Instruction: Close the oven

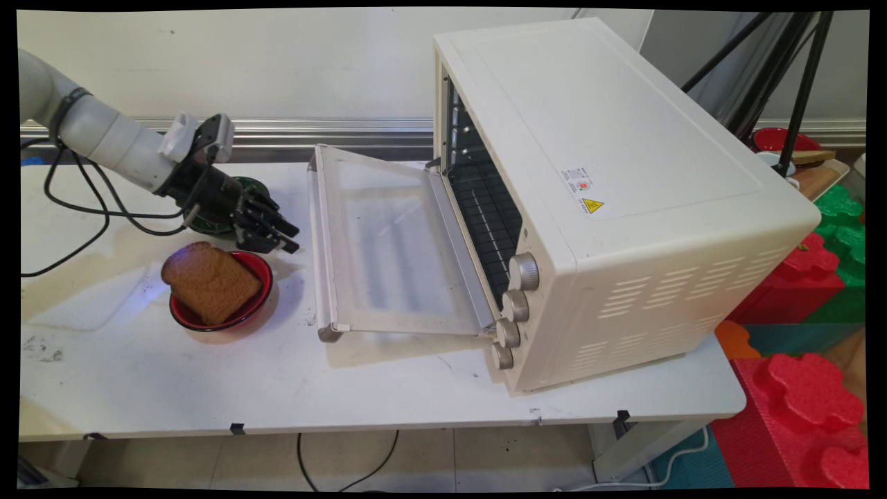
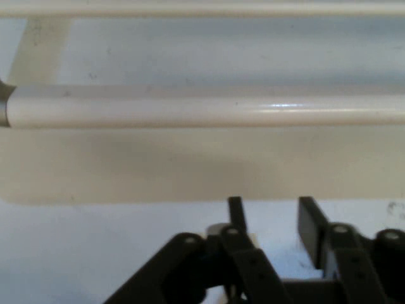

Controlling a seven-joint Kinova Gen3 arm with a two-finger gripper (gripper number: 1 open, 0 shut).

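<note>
The toaster oven's door (image 1: 388, 242) is folded down flat over the table, hinged at the oven's open front, with its handle bar (image 1: 320, 242) at the outer edge, facing the gripper (image 1: 290, 238). The gripper is held low over the table, just beside that handle and apart from it, pointing toward it. In the hand view the fingers (image 2: 313, 221) are seen spread with a gap between them and nothing held, and the handle bar (image 2: 209, 109) is seen crossing ahead of them. The wrist is angled down from the upper left, with the white forearm (image 1: 111, 138) behind it and black cables (image 1: 90, 208) hung beneath. A red bowl (image 1: 253, 305) with a slice of brown bread (image 1: 208, 281) is set just in front of the gripper, and a green dish (image 1: 253, 187) is partly hidden behind the wrist. The cream toaster oven (image 1: 610, 180) is stood on the white table (image 1: 277, 388), four knobs (image 1: 513, 308) down its front.
</note>
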